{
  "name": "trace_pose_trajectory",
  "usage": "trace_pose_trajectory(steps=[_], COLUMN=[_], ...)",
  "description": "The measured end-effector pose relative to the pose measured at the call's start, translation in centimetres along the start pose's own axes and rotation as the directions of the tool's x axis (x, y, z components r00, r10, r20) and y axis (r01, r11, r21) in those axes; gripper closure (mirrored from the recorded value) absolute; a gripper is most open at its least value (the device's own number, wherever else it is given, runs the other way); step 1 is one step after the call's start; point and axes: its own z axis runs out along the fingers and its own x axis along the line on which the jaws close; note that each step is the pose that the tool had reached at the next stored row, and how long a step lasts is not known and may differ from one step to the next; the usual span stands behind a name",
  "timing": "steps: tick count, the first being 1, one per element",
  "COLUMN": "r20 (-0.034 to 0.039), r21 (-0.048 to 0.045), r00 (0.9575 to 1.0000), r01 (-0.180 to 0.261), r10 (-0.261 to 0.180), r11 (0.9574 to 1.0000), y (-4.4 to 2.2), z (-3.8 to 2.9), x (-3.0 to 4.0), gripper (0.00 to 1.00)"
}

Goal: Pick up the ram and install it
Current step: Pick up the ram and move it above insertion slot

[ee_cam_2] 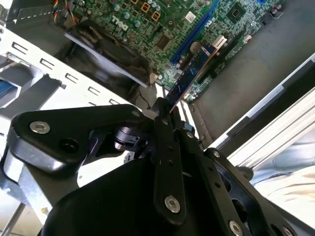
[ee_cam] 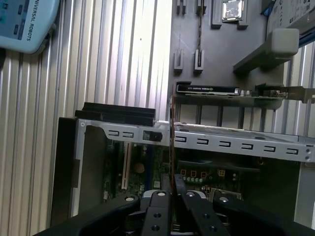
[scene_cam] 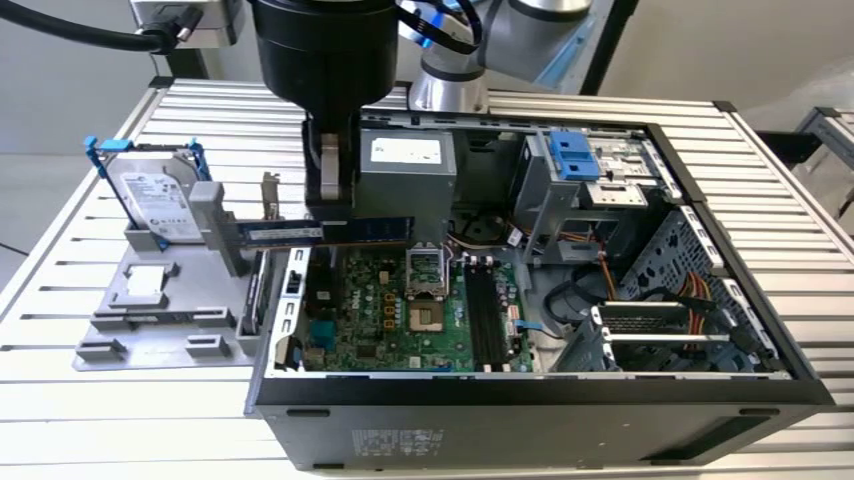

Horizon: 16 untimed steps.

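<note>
So the pincer (scene_cam: 328, 205) is clamped tight on the ram (scene_cam: 350, 231), holding it level in the air over the motherboard (scene_cam: 387, 320), one end still sticking out past the open case's side wall. I'd say the pickup is done, but the stick isn't seated in any slot yet.

a case (scene_cam: 534, 425) is set on the desk (scene_cam: 120, 430), a board (scene_cam: 387, 315) laid inside it. a tray (scene_cam: 140, 325) is placed beside it at the exterior view's left, a drive (scene_cam: 154, 200) stood upright in it. the ram (scene_cam: 344, 231) is held by the jaws above the case wall between them.
</note>
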Motion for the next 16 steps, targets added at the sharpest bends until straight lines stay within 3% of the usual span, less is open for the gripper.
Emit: trace_pose_trajectory(steps=[16], r20=[0.0001], r21=[0.0001], r00=[1.0000], r01=[0.000], r10=[0.000], r11=[1.0000], y=[-1.10], z=[-0.04], x=[0.08], gripper=[1.00])
